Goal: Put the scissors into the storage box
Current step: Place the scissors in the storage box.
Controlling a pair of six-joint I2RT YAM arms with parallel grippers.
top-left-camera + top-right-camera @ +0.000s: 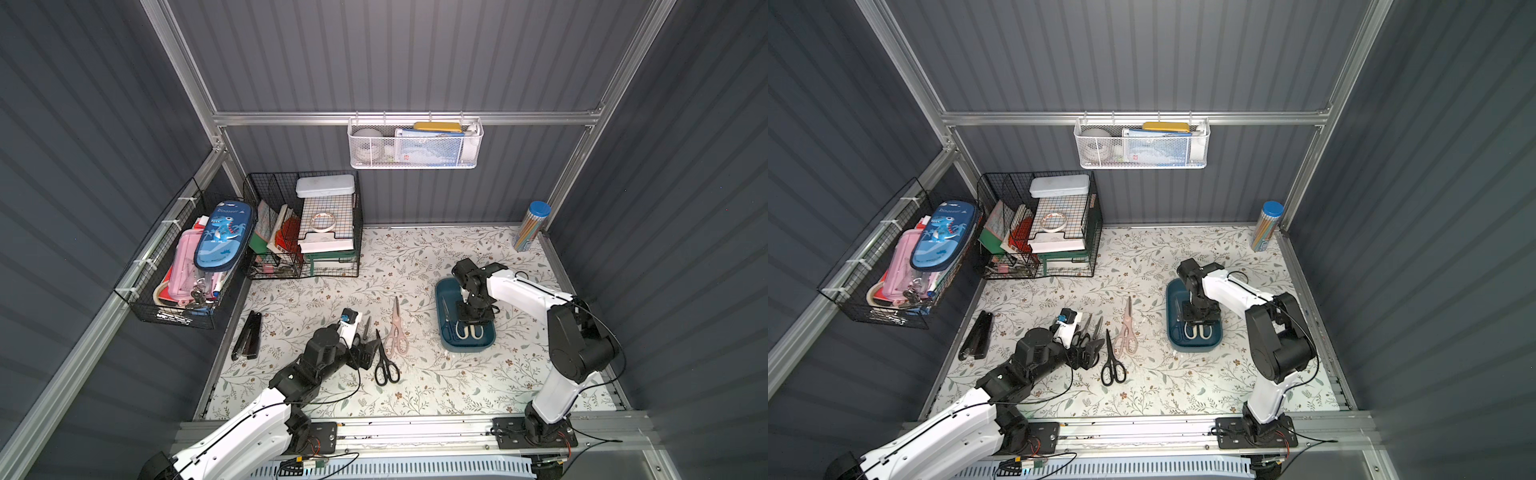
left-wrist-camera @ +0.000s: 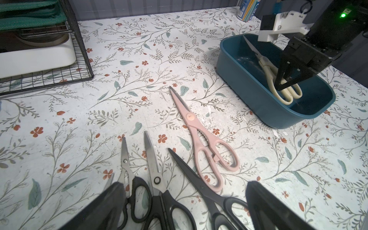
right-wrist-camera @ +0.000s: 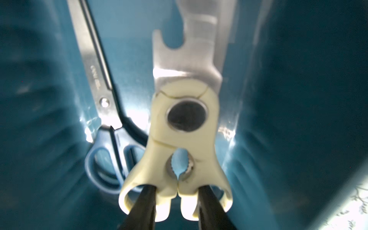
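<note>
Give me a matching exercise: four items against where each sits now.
1. pale-yellow plastic-handled kitchen shears
2. pink plastic-handled kitchen shears
3. small blue-handled steel scissors
4. long black bar-shaped object

A. loose in the dark teal plastic tub
B. by the hanging black wire basket
C. gripped by the right end effector in the tub
D. on the floral table beside the tub

Pairs: 1-C, 2-D, 3-A, 4-B.
</note>
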